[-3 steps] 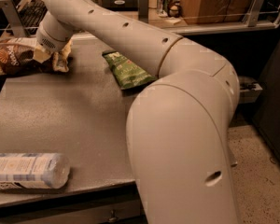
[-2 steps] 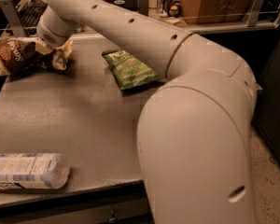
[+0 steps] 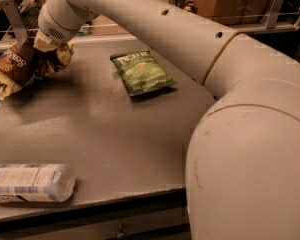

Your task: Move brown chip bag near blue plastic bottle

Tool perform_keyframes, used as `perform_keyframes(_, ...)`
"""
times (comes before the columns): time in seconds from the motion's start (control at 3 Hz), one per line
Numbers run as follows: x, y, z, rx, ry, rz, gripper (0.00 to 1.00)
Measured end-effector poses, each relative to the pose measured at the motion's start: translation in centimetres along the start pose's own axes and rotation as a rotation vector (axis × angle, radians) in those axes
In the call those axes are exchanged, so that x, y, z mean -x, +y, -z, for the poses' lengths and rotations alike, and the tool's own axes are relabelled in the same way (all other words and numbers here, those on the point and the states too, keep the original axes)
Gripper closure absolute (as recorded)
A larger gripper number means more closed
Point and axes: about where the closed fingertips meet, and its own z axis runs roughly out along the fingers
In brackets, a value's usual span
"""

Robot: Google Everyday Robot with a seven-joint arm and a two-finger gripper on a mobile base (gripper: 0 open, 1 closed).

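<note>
The brown chip bag hangs crumpled at the far left of the grey table, tilted, its lower end just over the left edge. My gripper sits at the bag's upper right corner and is shut on it; the wrist hides most of the fingers. The blue plastic bottle lies on its side at the table's near left corner, well apart from the bag. My large cream arm fills the right side of the view.
A green chip bag lies flat at the back middle of the table. A metal railing and shelves with boxes run behind the table. The table's front edge is just below the bottle.
The brown bag has been raised and tilted in the gripper, its lower end now hanging toward the left edge. The arm has shifted clearly to the right. The bottle and green bag have not moved.
</note>
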Motion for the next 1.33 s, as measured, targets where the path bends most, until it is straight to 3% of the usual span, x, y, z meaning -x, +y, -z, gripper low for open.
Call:
perform_keyframes(0.67,1.0,6.6,4.9,0.074,-0.053,0.134,1.00)
perform_keyframes(1.33,-1.7,12.8,7.1,0.135,-0.041,0.128,1.00)
